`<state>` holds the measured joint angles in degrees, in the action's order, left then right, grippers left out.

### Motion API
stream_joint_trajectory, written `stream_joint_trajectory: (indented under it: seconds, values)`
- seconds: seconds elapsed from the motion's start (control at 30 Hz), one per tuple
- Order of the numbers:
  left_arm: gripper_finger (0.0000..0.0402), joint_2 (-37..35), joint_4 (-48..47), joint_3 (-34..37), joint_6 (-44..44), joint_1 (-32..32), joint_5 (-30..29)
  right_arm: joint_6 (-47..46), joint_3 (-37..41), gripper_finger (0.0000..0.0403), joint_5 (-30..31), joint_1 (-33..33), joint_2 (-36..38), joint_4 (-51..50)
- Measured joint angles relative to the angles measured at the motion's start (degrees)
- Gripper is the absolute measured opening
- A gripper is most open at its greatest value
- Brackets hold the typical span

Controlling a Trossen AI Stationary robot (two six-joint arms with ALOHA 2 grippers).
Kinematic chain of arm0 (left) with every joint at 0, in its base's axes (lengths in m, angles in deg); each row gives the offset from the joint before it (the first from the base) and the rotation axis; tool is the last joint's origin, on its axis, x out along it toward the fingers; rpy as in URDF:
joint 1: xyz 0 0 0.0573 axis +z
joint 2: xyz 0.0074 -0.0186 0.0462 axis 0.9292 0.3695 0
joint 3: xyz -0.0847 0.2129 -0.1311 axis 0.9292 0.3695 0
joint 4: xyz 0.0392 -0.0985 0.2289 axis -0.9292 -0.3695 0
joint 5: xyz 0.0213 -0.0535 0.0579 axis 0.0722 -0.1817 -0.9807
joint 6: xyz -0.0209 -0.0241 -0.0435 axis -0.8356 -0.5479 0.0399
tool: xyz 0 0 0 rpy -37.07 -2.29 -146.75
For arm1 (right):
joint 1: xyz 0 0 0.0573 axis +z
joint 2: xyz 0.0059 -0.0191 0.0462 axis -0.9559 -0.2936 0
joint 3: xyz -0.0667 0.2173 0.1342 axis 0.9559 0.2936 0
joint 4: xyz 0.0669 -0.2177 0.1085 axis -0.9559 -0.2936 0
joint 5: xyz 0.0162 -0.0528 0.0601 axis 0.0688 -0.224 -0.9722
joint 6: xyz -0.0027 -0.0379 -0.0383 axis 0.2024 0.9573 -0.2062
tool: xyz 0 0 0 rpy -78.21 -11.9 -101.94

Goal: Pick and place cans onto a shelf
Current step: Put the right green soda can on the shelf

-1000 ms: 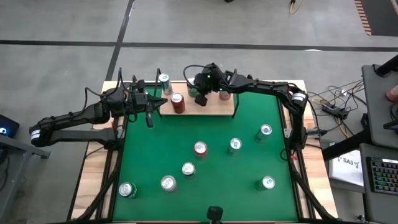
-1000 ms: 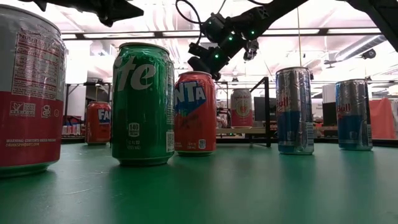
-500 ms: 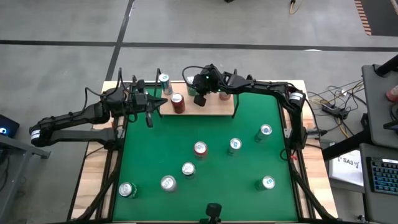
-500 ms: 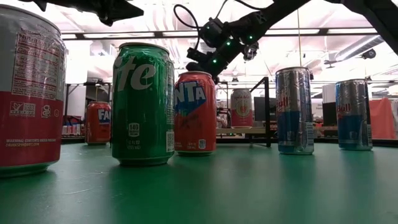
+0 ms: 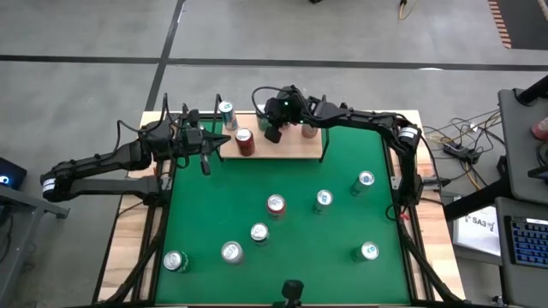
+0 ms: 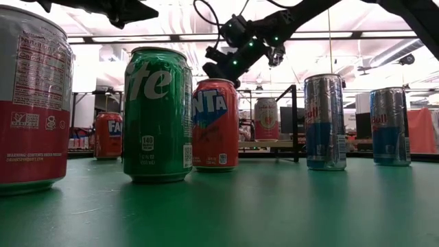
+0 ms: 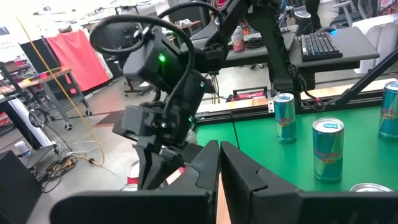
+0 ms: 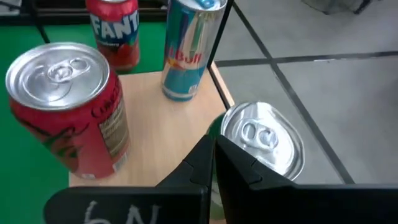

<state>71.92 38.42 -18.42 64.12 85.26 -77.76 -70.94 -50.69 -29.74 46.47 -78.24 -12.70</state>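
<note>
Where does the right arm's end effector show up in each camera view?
High view: right end effector at top centre, shut, over the shelf.
Low view: upper middle, hanging above the red can.
Left wrist view: left of centre, pointing down, its tips partly hidden.
Right wrist view: bottom centre, its own dark fingers closed together.
Shared landmark: the light-wood shelf, seen under it in the high and right wrist views.

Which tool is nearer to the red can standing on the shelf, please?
The right tool. It hovers shut over the shelf, just beside the green can. The left tool, also shut, waits high over the shelf's left end, slightly farther away.
</note>
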Motion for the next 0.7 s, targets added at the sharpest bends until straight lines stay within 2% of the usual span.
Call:
stream_joint_trajectory:
  seconds: [0.23,0.4,0.7]
  values:
    - [0.0000,0.0,0.0,0.0,0.0,0.0,0.0,-1.2,-2.5,0.0009,-0.1,0.0,0.0,0.0]
    - [0.0000,0.0,0.0,0.0,0.0,0.0,0.0,-1.2,-2.5,0.0009,-3.4,-0.1,0.0,-0.4]
    - [0.0000,0.0,0.0,0.0,0.0,0.0,0.0,-0.5,-1.9,0.0009,-3.8,-0.1,0.0,-1.2]
